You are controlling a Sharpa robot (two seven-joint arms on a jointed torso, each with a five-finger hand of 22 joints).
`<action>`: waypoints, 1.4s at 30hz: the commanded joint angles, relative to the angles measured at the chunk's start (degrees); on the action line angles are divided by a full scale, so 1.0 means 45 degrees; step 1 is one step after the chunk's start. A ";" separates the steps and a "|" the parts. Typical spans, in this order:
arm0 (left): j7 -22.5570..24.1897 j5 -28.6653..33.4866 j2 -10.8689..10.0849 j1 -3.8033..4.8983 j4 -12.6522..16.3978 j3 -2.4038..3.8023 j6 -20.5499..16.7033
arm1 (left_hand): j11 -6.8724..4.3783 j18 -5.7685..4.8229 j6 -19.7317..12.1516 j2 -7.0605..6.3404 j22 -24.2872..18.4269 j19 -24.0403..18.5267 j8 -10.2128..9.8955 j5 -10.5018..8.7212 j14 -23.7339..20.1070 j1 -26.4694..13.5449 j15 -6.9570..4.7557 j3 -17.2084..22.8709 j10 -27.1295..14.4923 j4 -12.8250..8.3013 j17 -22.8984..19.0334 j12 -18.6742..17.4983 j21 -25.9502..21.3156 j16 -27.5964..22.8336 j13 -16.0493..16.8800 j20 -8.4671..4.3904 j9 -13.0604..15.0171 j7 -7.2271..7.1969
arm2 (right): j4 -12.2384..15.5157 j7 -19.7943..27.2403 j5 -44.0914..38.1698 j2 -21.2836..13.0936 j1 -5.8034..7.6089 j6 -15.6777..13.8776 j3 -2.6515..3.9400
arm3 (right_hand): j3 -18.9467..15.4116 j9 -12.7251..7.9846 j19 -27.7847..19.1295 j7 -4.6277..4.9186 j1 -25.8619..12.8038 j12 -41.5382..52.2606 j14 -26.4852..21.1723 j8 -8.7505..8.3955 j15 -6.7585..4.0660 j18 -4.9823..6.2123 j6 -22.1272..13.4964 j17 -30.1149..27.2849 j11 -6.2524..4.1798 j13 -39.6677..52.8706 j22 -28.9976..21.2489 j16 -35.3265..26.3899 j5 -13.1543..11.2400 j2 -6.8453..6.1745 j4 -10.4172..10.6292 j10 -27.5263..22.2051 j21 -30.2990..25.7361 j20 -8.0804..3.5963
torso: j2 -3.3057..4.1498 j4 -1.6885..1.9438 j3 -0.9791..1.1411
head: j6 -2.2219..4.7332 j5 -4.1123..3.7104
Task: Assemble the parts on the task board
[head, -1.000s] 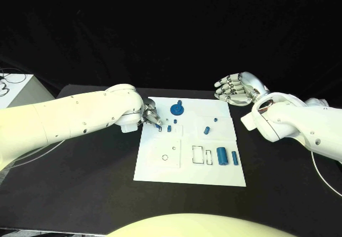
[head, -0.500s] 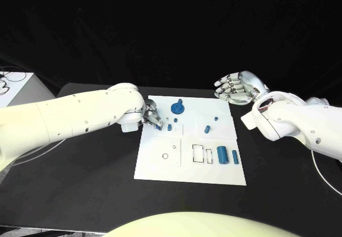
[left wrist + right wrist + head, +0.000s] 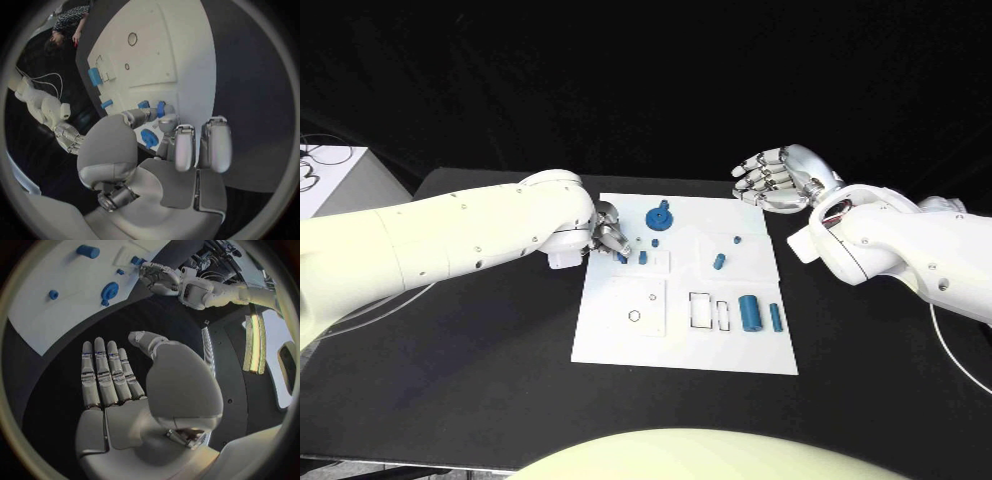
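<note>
Here the head view lays out the whole task board (image 3: 687, 340) on the black table (image 3: 473, 380): a blue gear-like part (image 3: 659, 219) near its far edge, a small peg (image 3: 718, 263) toward the middle, and a large cylinder (image 3: 750, 315) beside a slim bar (image 3: 776, 318) on the robot's right side of the board. In that view the left arm covers most of the left hand, so its grasp cannot be judged from above. The left wrist view supplies what is missing: the left hand (image 3: 164, 150) sits at the board's edge, thumb and a finger closed together around a small blue part (image 3: 149, 138), with two more blue pieces (image 3: 153, 106) just beyond the fingertips on the board. Its other fingers (image 3: 212, 145) are curled in toward the palm. The right hand (image 3: 777, 178) hovers past the board's far right corner, apart from every part. The right wrist view shows that hand (image 3: 125, 390) flat, with its fingers extended side by side, the thumb apart and nothing held.
</note>
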 commanded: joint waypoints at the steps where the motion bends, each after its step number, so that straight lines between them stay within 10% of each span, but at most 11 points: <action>1: -0.0017 -0.0269 0.0028 -0.0052 0.0058 -0.0024 -0.0379 | 0.0017 -0.0256 0.0343 0.0129 0.1172 0.0050 0.0075 0.0087 0.1098 -0.0022 -0.0081 0.1807 0.0052 -0.1740 0.2453 0.0018 0.0087 -0.0012 -0.0015 0.0002 0.1543 -0.0234 | 0.0011 0.0026 -0.0187 -0.0004 -0.0005 0.0217 0.0004 | 0.0004 -0.0021 -0.0119 0.0671 -0.0142 0.0011 -0.0027 -0.0048 0.0069 0.0169 0.0002 -0.0011 0.0066 -0.0016 -0.0011 -0.0053 0.0067 0.0016 0.0064 -0.0004 -0.0015 -0.0010 | 0.0003 -0.0005 0.0003 | 0.0011 -0.0004; 28: -0.0139 -0.0670 -0.0217 -0.0096 0.0545 -0.0025 -0.0370 | -0.0015 -0.0280 0.0371 0.0159 0.1264 0.0126 0.0122 0.0203 0.1094 -0.0068 -0.0113 0.1916 0.0073 -0.1805 0.2430 0.0001 0.0150 -0.0025 -0.0047 -0.0030 0.1587 -0.0264 | -0.0014 0.0022 -0.0189 -0.0024 -0.0008 0.0244 0.0004 | 0.0003 -0.0023 -0.0126 0.0672 -0.0149 0.0012 -0.0029 -0.0046 0.0071 0.0170 0.0005 -0.0017 0.0067 -0.0014 -0.0021 -0.0059 0.0069 0.0023 0.0067 -0.0005 -0.0013 -0.0007 | -0.0005 0.0023 -0.0006 | -0.0072 -0.0015; 42: -0.0150 -0.1056 -0.0215 -0.0419 0.0530 -0.0033 -0.0619 | -0.0015 -0.0284 0.0371 0.0159 0.1279 0.0137 0.0123 0.0206 0.1093 -0.0070 -0.0113 0.1919 0.0068 -0.1807 0.2428 -0.0005 0.0159 -0.0027 -0.0060 -0.0031 0.1588 -0.0265 | -0.0028 0.0026 -0.0189 -0.0014 -0.0022 0.0252 0.0004 | -0.0001 -0.0030 -0.0144 0.0672 -0.0172 0.0017 -0.0028 -0.0040 0.0074 0.0174 0.0017 -0.0036 0.0067 -0.0010 -0.0060 -0.0075 0.0075 0.0043 0.0072 -0.0006 -0.0005 0.0002 | 0.0004 -0.0026 -0.0002 | -0.0062 -0.0007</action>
